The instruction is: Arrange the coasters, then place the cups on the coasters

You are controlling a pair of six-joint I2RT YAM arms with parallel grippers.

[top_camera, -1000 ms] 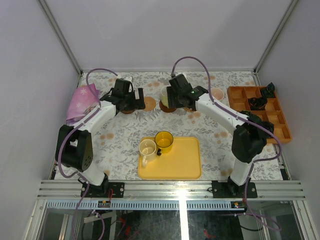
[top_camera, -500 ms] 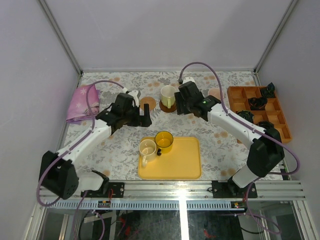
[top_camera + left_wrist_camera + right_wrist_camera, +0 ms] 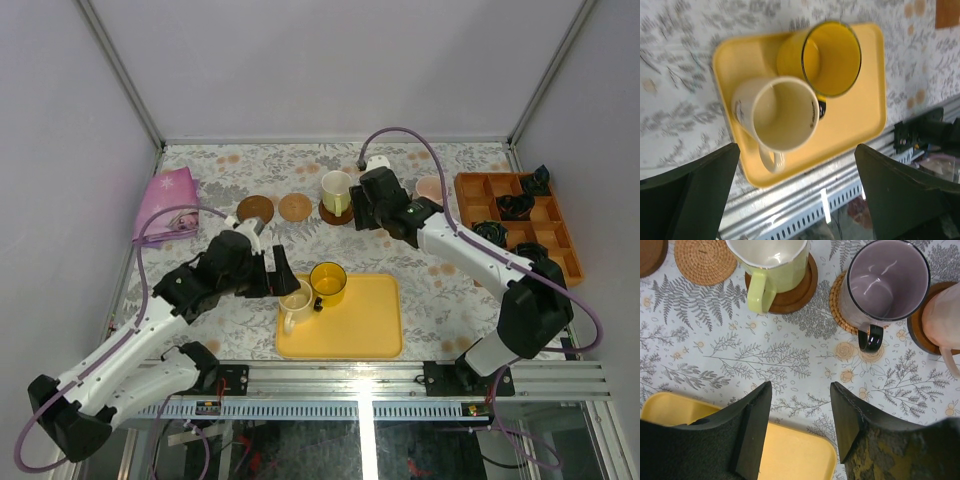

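Items as seen from the room:

- Left gripper: jaws spread to their widest and holding nothing. It hangs over the far-left corner of the yellow tray, just above the cream cup.
- Cream cup: upright on the tray, right beside the yellow cup. The 2 may be touching, but I cannot be sure.
- Right gripper: jaws partly apart and empty, over the patterned table between the tray and the row of cups.
- Pale green cup: upright on a dark brown coaster.
- Purple cup: upright on a woven coaster.
- Pink cup: cut off by the edge of the right wrist view, on a second dark coaster.
- 2 coasters left bare beside the green cup: a tan woven coaster and, beyond it, a bare dark coaster.
- Also on the table: a pink cloth at far left and an orange compartment tray at far right.
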